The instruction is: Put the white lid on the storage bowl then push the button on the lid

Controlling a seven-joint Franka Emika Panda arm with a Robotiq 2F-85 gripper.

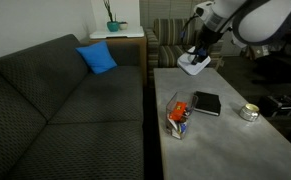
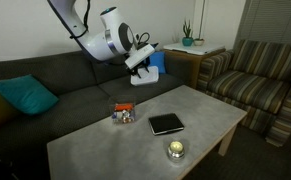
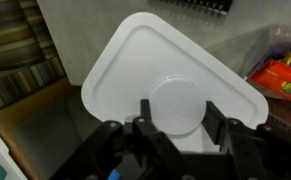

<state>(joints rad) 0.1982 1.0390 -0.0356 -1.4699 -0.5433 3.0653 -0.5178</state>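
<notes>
My gripper (image 1: 195, 58) is shut on the white lid (image 1: 192, 66) and holds it in the air above the far end of the grey table (image 1: 235, 140). In the wrist view the white lid (image 3: 155, 60) fills the frame, with its round button (image 3: 175, 105) between my fingers (image 3: 177, 118). The storage bowl (image 1: 178, 115), clear with orange, red and blue contents, stands on the table nearer the front; it also shows in the other exterior view (image 2: 123, 115) and at the right edge of the wrist view (image 3: 283, 75). The lid shows held up in that exterior view (image 2: 143, 73) too.
A black book (image 1: 206, 103) lies on the table beside the bowl, and a small round tin (image 1: 248, 112) stands further along. A dark sofa (image 1: 55, 110) with a blue cushion (image 1: 97, 58) runs beside the table. A striped armchair (image 2: 255, 75) stands at the table's end.
</notes>
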